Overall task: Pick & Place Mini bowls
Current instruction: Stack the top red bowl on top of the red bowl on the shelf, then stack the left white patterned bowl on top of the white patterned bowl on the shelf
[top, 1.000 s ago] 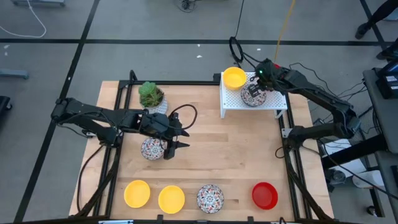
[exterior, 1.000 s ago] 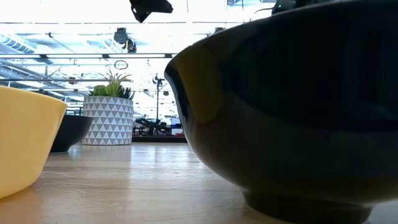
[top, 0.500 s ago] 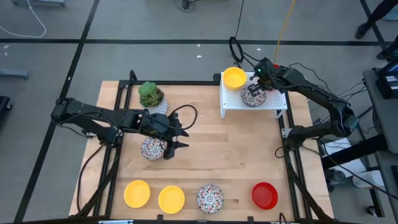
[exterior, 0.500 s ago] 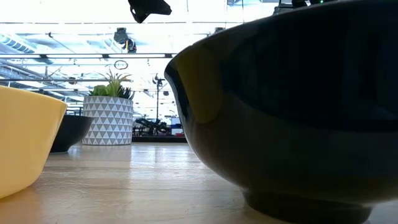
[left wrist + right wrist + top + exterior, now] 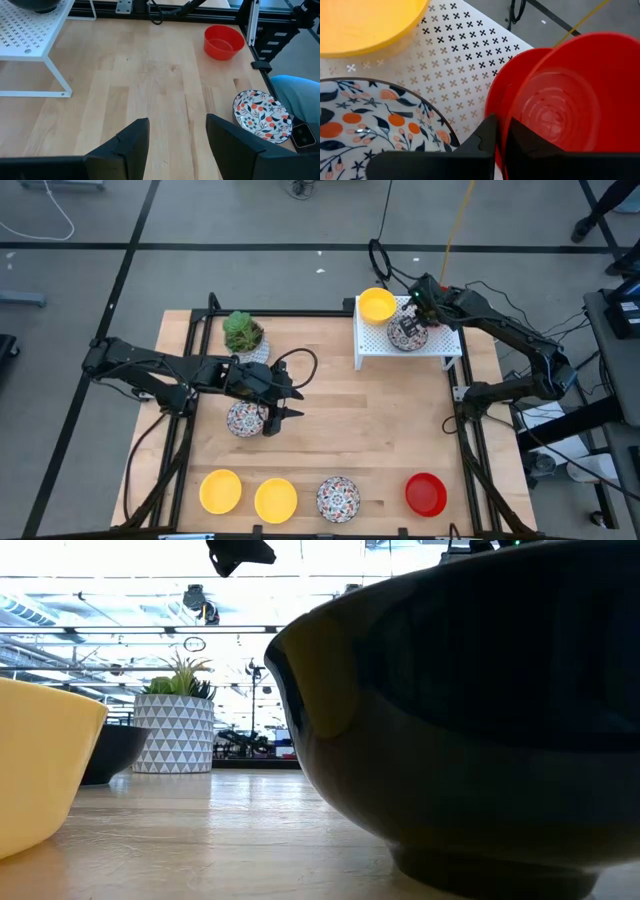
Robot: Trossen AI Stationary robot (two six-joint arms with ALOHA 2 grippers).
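Red mini bowl [image 5: 560, 100] sits pinched in right pincer [image 5: 501, 131].

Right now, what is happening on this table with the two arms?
The right gripper is pinching the rim of a glossy red bowl over the white perforated rack, where a yellow bowl and a patterned bowl already sit. The left gripper hangs open beside another patterned bowl on the wooden table. Four more bowls wait along the near edge.
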